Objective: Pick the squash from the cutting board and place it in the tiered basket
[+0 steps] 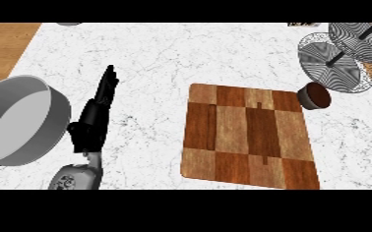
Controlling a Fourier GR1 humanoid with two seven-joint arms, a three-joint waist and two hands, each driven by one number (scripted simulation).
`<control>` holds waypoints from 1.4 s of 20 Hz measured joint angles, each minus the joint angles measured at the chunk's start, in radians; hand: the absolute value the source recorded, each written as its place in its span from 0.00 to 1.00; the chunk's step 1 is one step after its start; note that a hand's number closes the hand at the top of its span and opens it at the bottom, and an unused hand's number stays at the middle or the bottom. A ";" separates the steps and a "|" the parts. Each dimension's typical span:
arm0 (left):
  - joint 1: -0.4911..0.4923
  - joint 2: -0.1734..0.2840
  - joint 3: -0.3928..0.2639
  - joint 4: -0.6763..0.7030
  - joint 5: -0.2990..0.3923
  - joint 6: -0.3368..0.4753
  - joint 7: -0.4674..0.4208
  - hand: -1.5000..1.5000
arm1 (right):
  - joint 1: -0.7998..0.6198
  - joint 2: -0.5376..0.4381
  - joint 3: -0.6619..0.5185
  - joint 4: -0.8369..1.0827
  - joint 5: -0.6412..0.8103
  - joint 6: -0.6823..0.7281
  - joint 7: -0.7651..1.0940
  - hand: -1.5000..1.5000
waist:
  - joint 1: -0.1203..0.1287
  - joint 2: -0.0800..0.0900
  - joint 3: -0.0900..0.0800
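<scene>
Cutting board (pixel 249 136) bare; no squash visible on it or elsewhere. Left hand (pixel 93 120) left of board, fingers straight, empty. Right hand unseen. Tiered basket (pixel 335 59) beyond board's far-right corner. Squash likely rigid, smooth; grasp mid-body.

From my remote station, the tiered basket (pixel 338 54) runs off the right edge, so I see only part of its patterned trays. The grey pan (pixel 25 120) is cut by the left edge (its left side lies outside the view). My left hand (pixel 94 118) shows edge-on with fingers straight, and its forearm (pixel 73 178) stops at the lower band. A small grey shape (pixel 69 23) and a dark object (pixel 303 24) at the top edge are too cropped to identify. The wooden surface (pixel 15 44) at upper left is a cropped wedge.
</scene>
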 measured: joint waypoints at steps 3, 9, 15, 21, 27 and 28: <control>-0.011 0.002 0.001 0.007 -0.002 -0.002 0.003 0.50 | -0.045 -0.013 0.020 0.023 -0.064 0.077 0.046 1.00 | 0.005 0.001 0.000; -0.021 -0.004 -0.008 0.002 -0.008 -0.004 0.016 0.50 | -0.150 0.000 0.096 0.044 -0.134 0.160 0.147 1.00 | 0.013 0.003 0.000; -0.036 -0.002 0.001 0.018 -0.006 -0.009 0.009 0.50 | -0.299 0.055 0.175 0.111 -0.115 0.150 0.218 1.00 | 0.015 0.004 0.000; -0.024 -0.004 -0.008 0.015 -0.003 -0.010 -0.007 0.50 | -0.445 0.097 0.241 0.288 -0.024 0.065 0.173 1.00 | 0.027 0.009 0.001; -0.039 -0.007 -0.009 0.032 0.000 -0.006 -0.011 0.50 | -0.557 0.136 0.282 0.449 0.069 -0.008 0.132 1.00 | 0.033 0.013 0.002; -0.048 -0.010 -0.013 0.034 -0.003 -0.005 -0.006 0.50 | -0.568 0.150 0.280 0.479 0.070 0.000 0.148 0.00 | 0.034 0.014 0.002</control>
